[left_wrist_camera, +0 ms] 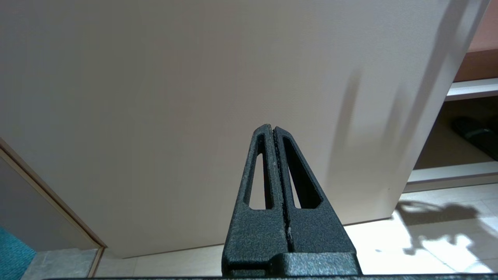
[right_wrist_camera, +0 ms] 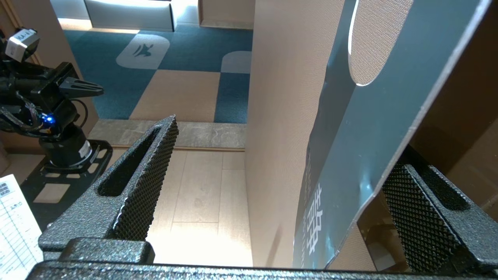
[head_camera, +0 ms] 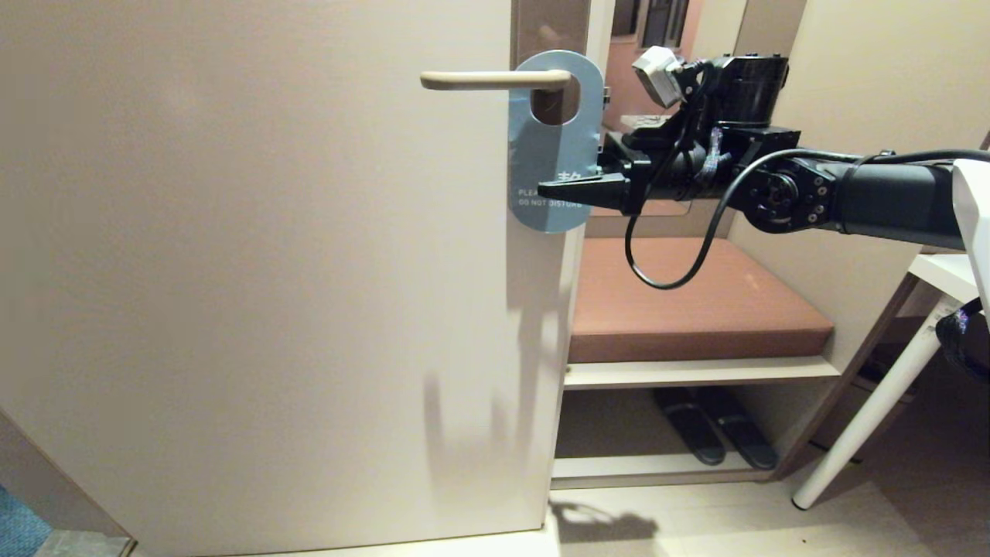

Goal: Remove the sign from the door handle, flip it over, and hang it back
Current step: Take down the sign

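We have the flat blue-grey card sign (head_camera: 555, 147) hanging on the slim beige lever door handle (head_camera: 495, 79), its big round hole threaded over the bar, with the "DO NOT DISTURB" side facing us on the pale beige door (head_camera: 255, 271). Behind the hole sits the tall brownish handle plate (head_camera: 551, 27).

Our right end effector (head_camera: 568, 188) reaches in level from the right at the sign's lower edge, and the head view shows only one dark finger across the print. The right wrist view fills that in: jaws spread wide, one textured finger (right_wrist_camera: 146, 171) on the door-face side, the other (right_wrist_camera: 424, 202) behind the card, and the sign (right_wrist_camera: 365, 128) standing between them, gripped by neither. That view also shows blue and tan carpet tiles (right_wrist_camera: 171, 74) past the door edge.

The left wrist view gives us the left end effector (left_wrist_camera: 272, 130): fingers pressed together, empty, pointing at the bare door low down near the floor.

Right of the door, an open shelf unit (head_camera: 696, 371) carries a brown cushion (head_camera: 688, 302), and a pair of dark slippers (head_camera: 715, 433) lies in the compartment beneath.
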You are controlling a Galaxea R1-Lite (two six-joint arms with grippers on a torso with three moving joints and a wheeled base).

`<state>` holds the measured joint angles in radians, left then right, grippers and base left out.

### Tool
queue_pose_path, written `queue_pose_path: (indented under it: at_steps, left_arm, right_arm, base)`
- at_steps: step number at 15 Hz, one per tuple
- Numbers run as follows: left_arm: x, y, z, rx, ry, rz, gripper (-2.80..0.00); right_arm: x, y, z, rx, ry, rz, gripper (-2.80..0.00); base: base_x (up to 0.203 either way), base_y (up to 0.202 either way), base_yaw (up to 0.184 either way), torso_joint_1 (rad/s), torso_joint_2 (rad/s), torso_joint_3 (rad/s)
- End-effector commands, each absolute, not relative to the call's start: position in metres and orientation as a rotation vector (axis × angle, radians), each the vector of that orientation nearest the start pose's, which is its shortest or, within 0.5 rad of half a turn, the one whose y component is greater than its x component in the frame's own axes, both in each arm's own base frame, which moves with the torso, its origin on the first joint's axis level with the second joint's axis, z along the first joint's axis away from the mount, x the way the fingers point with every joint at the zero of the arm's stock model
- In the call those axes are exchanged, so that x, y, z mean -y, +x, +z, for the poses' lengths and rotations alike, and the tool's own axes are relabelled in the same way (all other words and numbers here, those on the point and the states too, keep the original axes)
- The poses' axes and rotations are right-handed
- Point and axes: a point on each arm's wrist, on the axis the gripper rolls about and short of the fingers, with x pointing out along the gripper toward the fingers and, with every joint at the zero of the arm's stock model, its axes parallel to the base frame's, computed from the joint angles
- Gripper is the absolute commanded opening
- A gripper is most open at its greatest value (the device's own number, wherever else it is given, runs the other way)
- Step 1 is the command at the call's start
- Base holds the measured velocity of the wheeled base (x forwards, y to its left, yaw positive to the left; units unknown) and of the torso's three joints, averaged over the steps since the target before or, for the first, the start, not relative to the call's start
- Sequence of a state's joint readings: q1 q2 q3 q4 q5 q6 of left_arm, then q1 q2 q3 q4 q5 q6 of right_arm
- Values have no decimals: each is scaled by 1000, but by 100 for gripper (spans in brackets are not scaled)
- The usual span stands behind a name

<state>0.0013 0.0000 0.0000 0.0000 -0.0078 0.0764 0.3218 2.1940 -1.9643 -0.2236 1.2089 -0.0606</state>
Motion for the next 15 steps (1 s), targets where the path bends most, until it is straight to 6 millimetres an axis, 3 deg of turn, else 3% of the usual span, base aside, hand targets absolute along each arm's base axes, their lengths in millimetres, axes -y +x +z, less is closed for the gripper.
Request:
queue_pose_path:
  at_steps: [1, 10, 11, 15]
  left_arm:
    - [0, -23, 76, -1, 77, -6, -280]
    - [0, -23, 75, -1, 77, -6, -280]
    - [0, -23, 76, -1, 77, -6, -280]
    - [0, -23, 76, -1, 77, -6, -280]
  right_arm:
    - [-163, 420, 277, 43, -47, 1538, 0]
    - [-163, 420, 277, 42, -45, 1538, 0]
    - [-162, 420, 278, 42, -44, 1537, -280]
    - [-162, 420, 278, 42, -44, 1537, -280]
  base:
    - [0, 0, 0, 0, 0, 0]
    - [0, 0, 0, 0, 0, 0]
    - [0, 0, 0, 0, 0, 0]
    - [0, 0, 0, 0, 0, 0]
